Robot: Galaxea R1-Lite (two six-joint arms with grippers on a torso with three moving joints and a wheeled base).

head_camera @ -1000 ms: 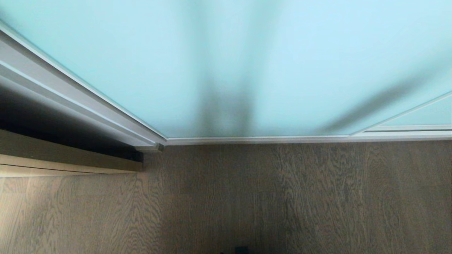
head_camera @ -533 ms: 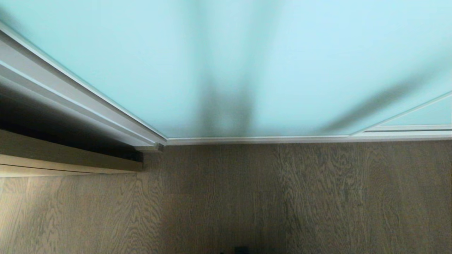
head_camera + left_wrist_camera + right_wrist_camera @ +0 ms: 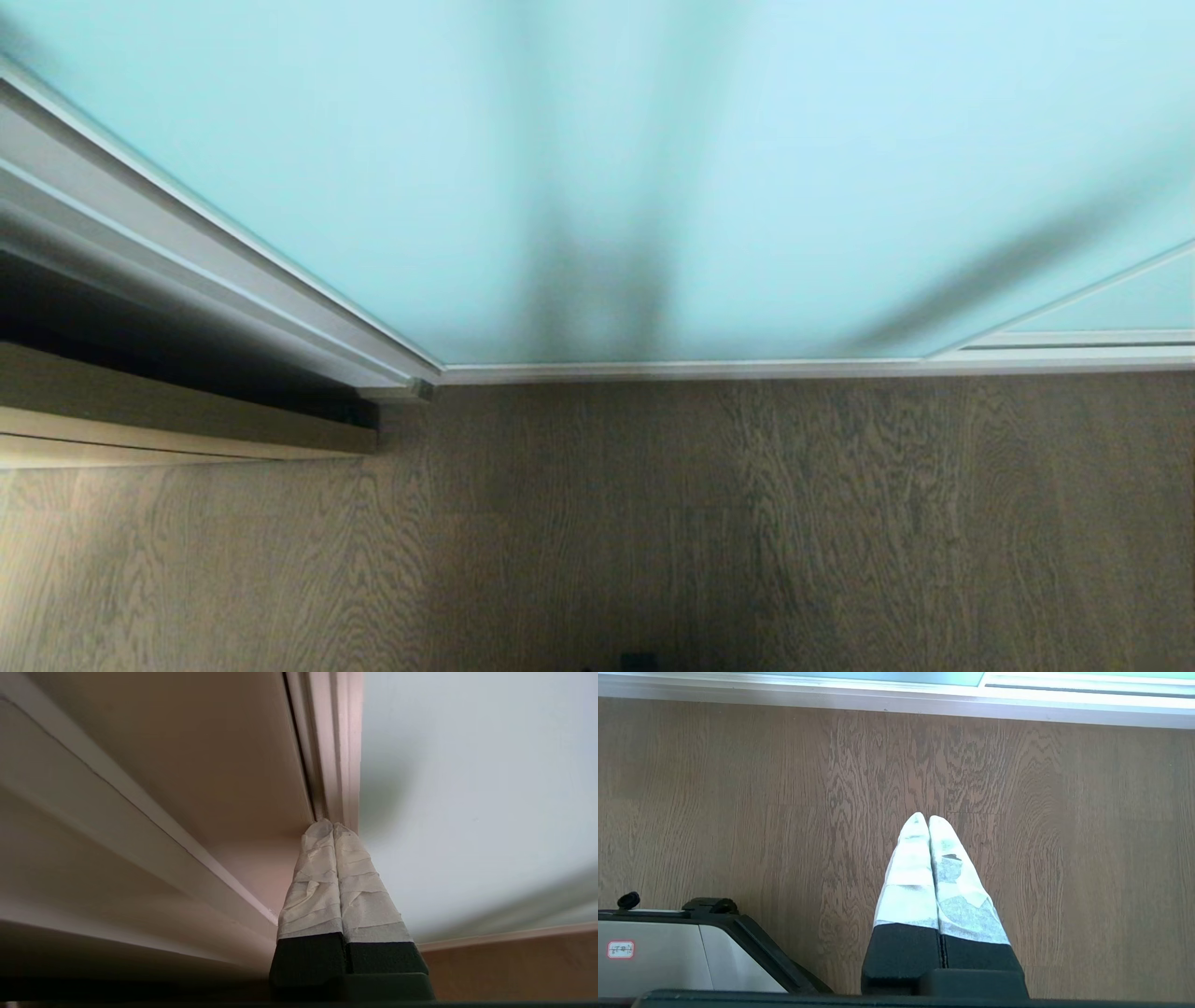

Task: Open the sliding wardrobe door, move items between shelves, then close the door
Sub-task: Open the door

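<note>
My left tool (image 3: 332, 825), fingers pressed together, points at the upright frame edge of the sliding wardrobe door (image 3: 467, 788), whose glass lies just beside it.

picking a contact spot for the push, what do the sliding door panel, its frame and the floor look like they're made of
Sliding wardrobe door: looks like frosted glass, pale blue-green and matte; shapes show on it only as blurred dark streaks.
Door frame: thin, smooth white-silver strip, probably painted or anodised metal, though plastic can't be ruled out.
Floor: brown with a clear wood-grain pattern and plank seams; wood or wood-look laminate.
</note>
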